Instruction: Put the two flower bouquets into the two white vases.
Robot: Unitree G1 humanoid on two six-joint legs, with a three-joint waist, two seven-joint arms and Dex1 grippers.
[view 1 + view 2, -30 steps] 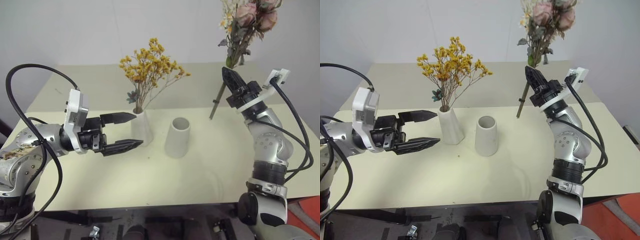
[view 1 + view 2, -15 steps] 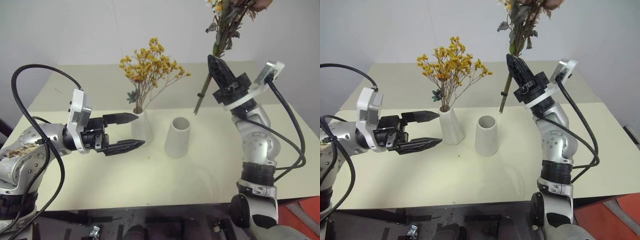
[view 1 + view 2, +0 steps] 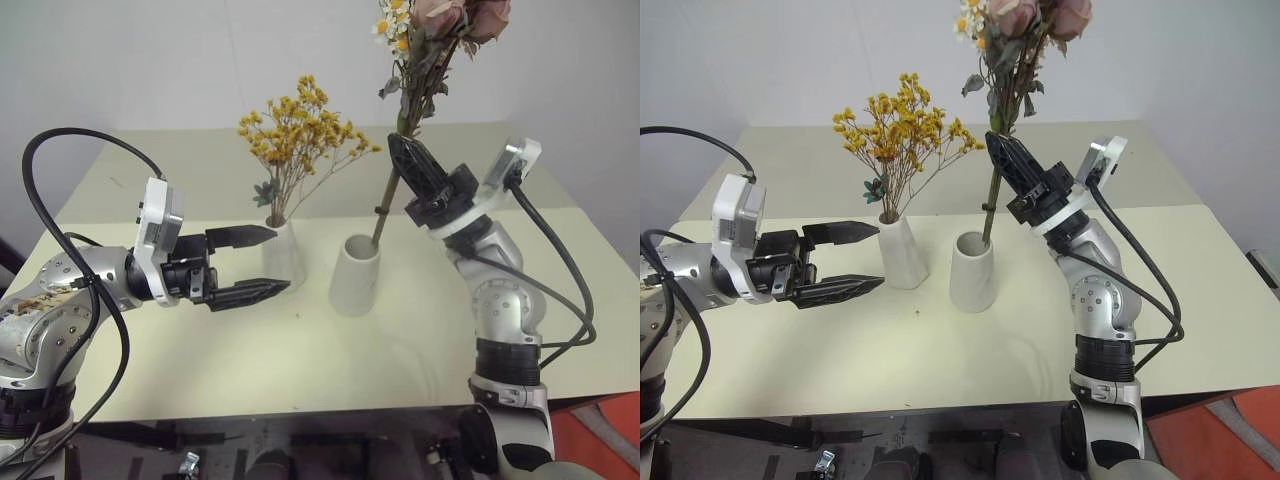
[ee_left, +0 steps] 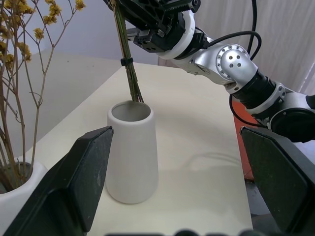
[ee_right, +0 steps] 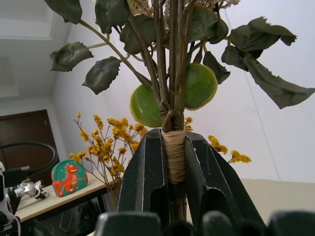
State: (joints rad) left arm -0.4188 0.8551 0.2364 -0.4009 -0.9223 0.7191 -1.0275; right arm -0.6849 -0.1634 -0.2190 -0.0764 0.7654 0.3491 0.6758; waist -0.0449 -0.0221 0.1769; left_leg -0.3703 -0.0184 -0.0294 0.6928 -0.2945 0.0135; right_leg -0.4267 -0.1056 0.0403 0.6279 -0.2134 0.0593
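There are two white vases on one cream table [image 3: 180, 370]: a slim vase [image 3: 283, 252] near the middle of the frame and a wide vase [image 3: 355, 275] just right of it. There are two bouquets: one yellow bouquet [image 3: 300, 135] at upper centre and one rose bouquet [image 3: 435, 40] at the upper right. There are two grippers: the left gripper [image 3: 262, 262] at centre left and the right gripper [image 3: 408, 165] at centre right. One green dinosaur toy [image 5: 69, 178] sits at the lower left of the right wrist view.
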